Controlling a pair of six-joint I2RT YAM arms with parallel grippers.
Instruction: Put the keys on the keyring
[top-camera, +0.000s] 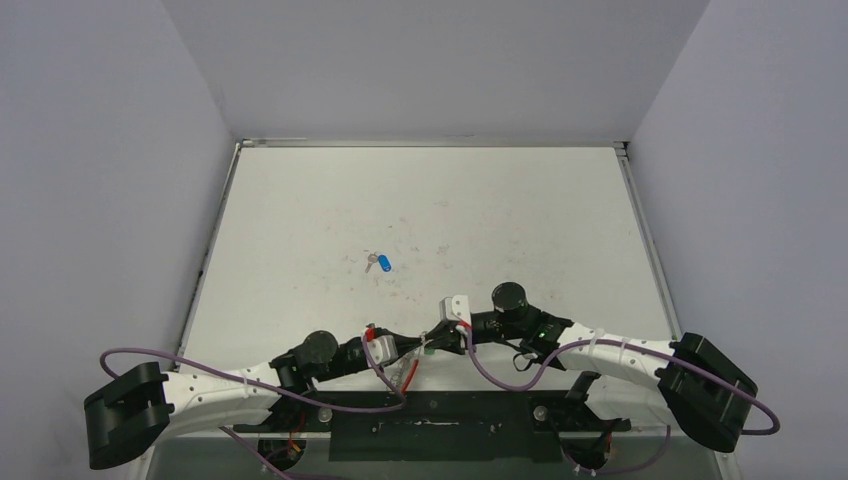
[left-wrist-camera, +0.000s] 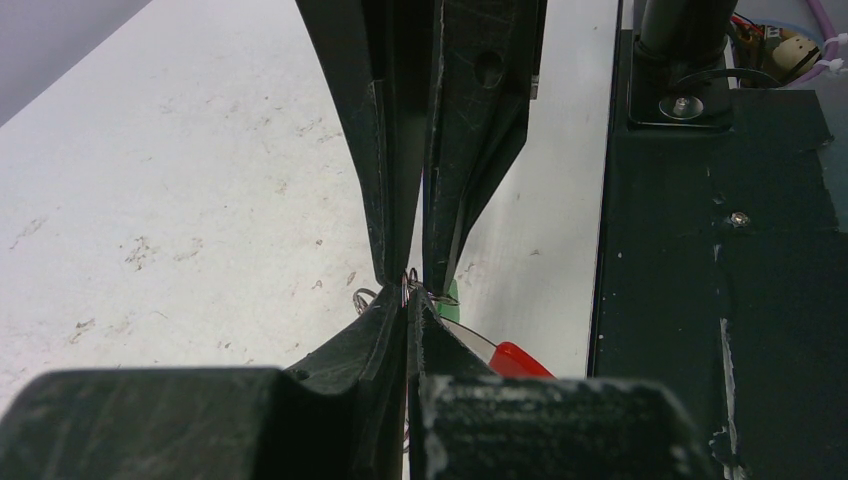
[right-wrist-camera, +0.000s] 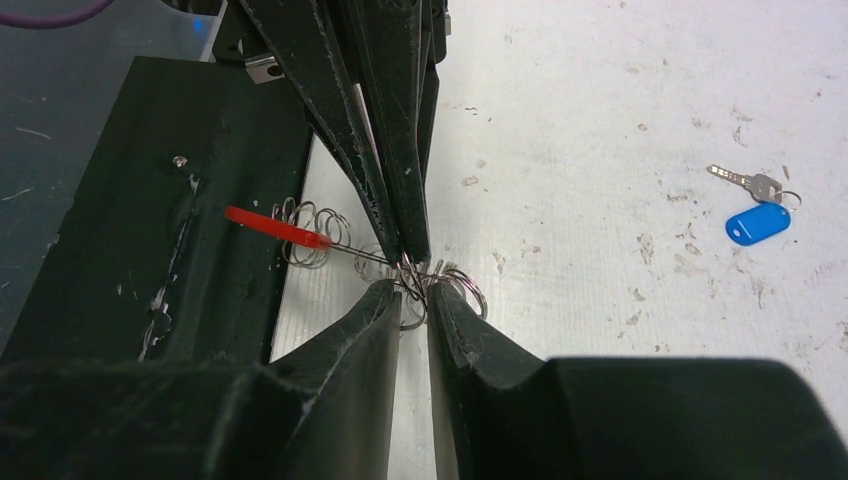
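At the near edge of the table (top-camera: 330, 200), the left gripper (left-wrist-camera: 407, 300) is clamped fully closed on the wire of the keyring (right-wrist-camera: 310, 242), whose red sleeve (right-wrist-camera: 272, 227) trails over the dark base plate (right-wrist-camera: 150, 200). Tip to tip with it, the right gripper (right-wrist-camera: 412, 292) stands nearly closed about a cluster of small wire loops, a sliver of the green key (left-wrist-camera: 452, 293) showing just beside its fingertips; whether it grips anything cannot be told. Farthest right in the right wrist view, the blue key (right-wrist-camera: 757, 223) lies flat on the table, well apart from both grippers.
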